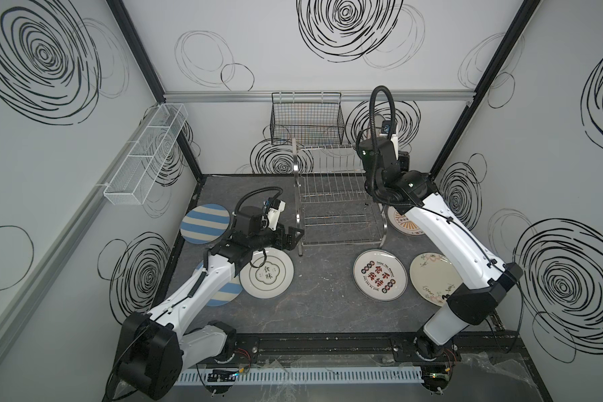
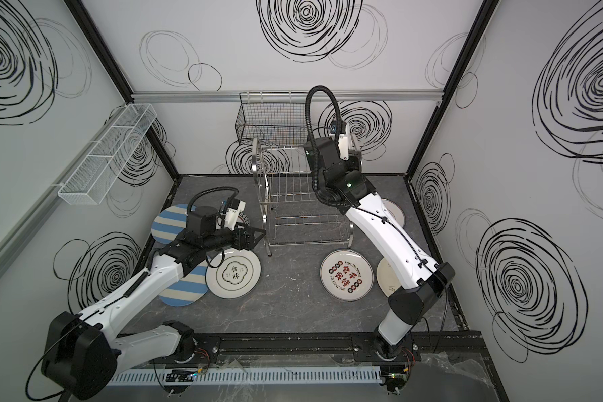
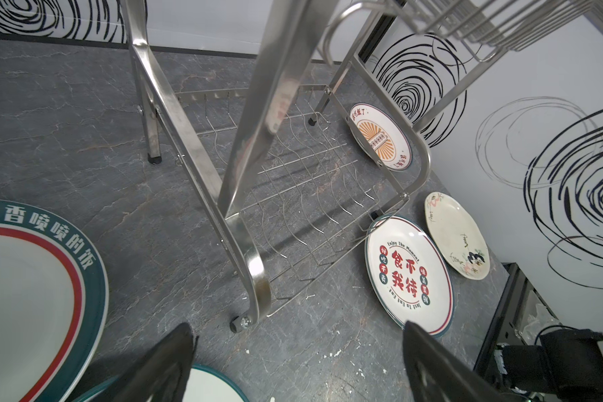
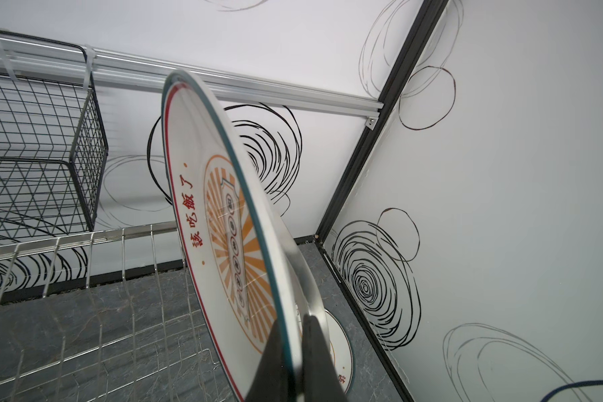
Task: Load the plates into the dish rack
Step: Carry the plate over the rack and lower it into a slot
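Right gripper [image 4: 293,325]: black jaws pinch the rim of a glossy round white ceramic plate with orange sunburst and teal edge [image 4: 223,226]. The plate stands on edge and rises straight away from the jaws. Just behind it, close to the jaws, is the arched side frame of the shiny stainless steel two-tier wire dish rack [image 1: 338,205]; can't tell if they touch. The upper tier's upright slot wires sit on the plate's printed side. Past them a black square-grid wire basket [image 1: 307,118] hangs on the back wall.

Right arm is raised with the elbow bent and the wrist high over the rack's end.

Left gripper [image 1: 295,238]: jaws spread wide, tips just short of the rack's other arched frame. Left arm is low, forearm about level.

- Beside these jaws: a white plate with a dark green lettered rim [image 3: 32,296].
- Below the wrist: a white plate with a black quatrefoil [image 1: 267,275].
- Behind the wrist: two blue-and-cream striped plates [image 1: 204,224].
- Beyond the jaws, past the rack: a red-character plate [image 1: 380,275], a cream floral plate [image 1: 432,278] and a second sunburst plate [image 3: 380,135].

All of these lie flat on the dark grey marbled table [image 1: 321,296].
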{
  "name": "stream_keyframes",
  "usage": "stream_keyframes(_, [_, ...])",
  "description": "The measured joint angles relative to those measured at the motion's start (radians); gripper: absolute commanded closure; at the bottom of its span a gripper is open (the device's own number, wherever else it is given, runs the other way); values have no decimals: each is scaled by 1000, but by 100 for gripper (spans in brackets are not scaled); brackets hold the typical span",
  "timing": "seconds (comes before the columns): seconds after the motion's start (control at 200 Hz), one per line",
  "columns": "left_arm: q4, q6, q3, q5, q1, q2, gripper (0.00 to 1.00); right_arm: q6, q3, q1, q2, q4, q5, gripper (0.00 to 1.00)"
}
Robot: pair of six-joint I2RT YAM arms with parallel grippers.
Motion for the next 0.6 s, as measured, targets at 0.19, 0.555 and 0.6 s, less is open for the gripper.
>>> stream_keyframes(0.19, [0, 0, -2, 6, -3, 0, 4, 14, -35, -3, -3, 0, -5, 100])
stream_keyframes(0.555, [0, 0, -2, 7, -3, -5, 4, 37, -108, -5, -48, 20, -23, 95])
stream_keyframes(0.6, [1, 0, -3, 8, -3, -5, 4, 39, -114, -6, -54, 23, -30, 95])
